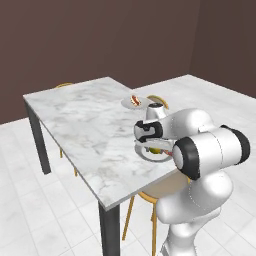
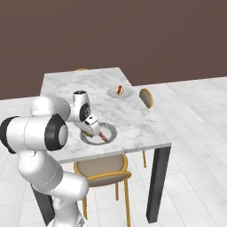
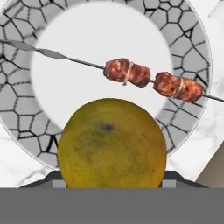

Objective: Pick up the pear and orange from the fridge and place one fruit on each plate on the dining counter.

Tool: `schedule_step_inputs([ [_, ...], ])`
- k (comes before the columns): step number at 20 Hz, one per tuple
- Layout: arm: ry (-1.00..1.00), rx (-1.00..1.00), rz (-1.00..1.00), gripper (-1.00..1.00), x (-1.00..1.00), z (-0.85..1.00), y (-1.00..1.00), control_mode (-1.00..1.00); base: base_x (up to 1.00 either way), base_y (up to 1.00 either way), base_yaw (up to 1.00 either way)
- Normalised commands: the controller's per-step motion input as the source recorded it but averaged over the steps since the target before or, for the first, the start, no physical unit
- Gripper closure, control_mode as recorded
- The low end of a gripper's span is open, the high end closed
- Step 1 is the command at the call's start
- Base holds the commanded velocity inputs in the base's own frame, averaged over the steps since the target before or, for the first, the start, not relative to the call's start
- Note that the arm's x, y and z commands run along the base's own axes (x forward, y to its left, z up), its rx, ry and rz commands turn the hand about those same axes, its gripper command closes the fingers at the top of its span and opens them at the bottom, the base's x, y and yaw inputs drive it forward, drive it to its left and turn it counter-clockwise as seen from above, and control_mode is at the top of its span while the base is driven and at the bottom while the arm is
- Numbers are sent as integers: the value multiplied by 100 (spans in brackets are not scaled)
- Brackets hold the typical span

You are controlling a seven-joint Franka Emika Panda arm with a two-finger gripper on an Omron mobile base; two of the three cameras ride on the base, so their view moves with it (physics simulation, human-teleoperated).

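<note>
we see the gripper (image 2: 91, 128) clamped on the orange (image 3: 112, 144), above the skewer plate (image 3: 183, 39) on the dining counter (image 1: 80, 125).

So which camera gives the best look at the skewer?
The hand view: the skewer lies across the plate, both meat chunks plain, just beyond the orange. The right base view shows a small red streak; the left base view shows just red bits of it beside the arm.

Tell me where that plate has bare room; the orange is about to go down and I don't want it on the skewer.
The plate has bare white centre on the near side of the skewer, under the orange held in the gripper. The meat chunks crowd the far right. The marble dining counter lies bare to the left of both plates.
</note>
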Motion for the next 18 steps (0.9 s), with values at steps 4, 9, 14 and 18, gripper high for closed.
schedule_step_inputs([
  [4, 0, 0, 0, 100, 27, -14, 0, -100, 0, 0, 0],
  [9, 0, 0, 0, 100, 43, -15, 0, -100, 0, 0, 0],
  [14, 0, 0, 0, 100, 24, -17, 0, -100, 0, 0, 0],
  [18, 0, 0, 0, 100, 0, -6, 0, -100, 0, 0, 0],
])
